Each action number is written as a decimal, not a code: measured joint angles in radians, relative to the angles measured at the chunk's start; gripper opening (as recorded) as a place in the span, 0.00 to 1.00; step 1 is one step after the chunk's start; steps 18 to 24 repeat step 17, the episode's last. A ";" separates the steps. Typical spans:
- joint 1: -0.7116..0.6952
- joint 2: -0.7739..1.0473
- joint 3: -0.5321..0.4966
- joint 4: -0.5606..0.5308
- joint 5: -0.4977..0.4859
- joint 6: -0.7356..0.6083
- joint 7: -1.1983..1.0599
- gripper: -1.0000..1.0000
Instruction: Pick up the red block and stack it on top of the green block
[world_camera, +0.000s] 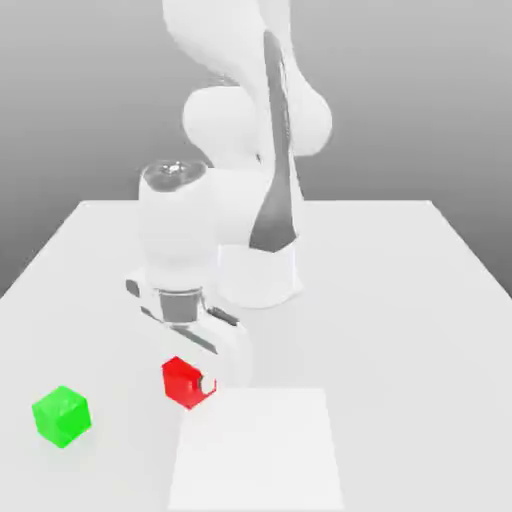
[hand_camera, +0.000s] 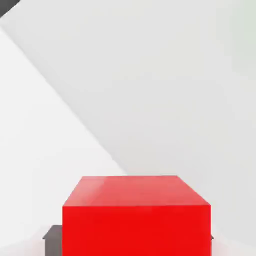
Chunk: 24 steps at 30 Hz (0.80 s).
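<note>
Here the red block (world_camera: 185, 382) is a smooth, matte cube with crisp edges, and it sits between the fingers of the gripper (world_camera: 192, 384) — the jaws are pressed against its sides, pinching it. In the exterior view a pale finger (world_camera: 207, 384) shows against the block's face on the exterior view's right, while the white, rounded hand body rises just above and behind it. The arm (world_camera: 245, 120) itself is glossy white with bulbous joints, a dark grey strip running down one link, and a metallic collar near the wrist.

The green block (world_camera: 61, 416) is a cube of the same plain shape and about the same size, bright and slightly translucent-looking at its edges. It rests on the table (world_camera: 400, 300), well apart from the red block, toward the exterior view's left and a little nearer the camera.

The table is a flat, featureless white surface; a lighter square patch (world_camera: 258, 450) lies on it close beside the red block, toward the exterior view's right.

In the hand view the red block (hand_camera: 136, 220) looms close — a flat top and a brighter front face, with dark finger pads (hand_camera: 51, 239) just visible at its lower corners.
</note>
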 joint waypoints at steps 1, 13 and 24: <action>-0.016 -0.009 -0.013 0.017 0.003 -0.027 -0.015 0.00; -0.243 0.207 -0.115 0.309 0.053 -0.104 -0.233 0.00; -0.249 0.242 -0.107 0.311 0.062 -0.071 -0.240 1.00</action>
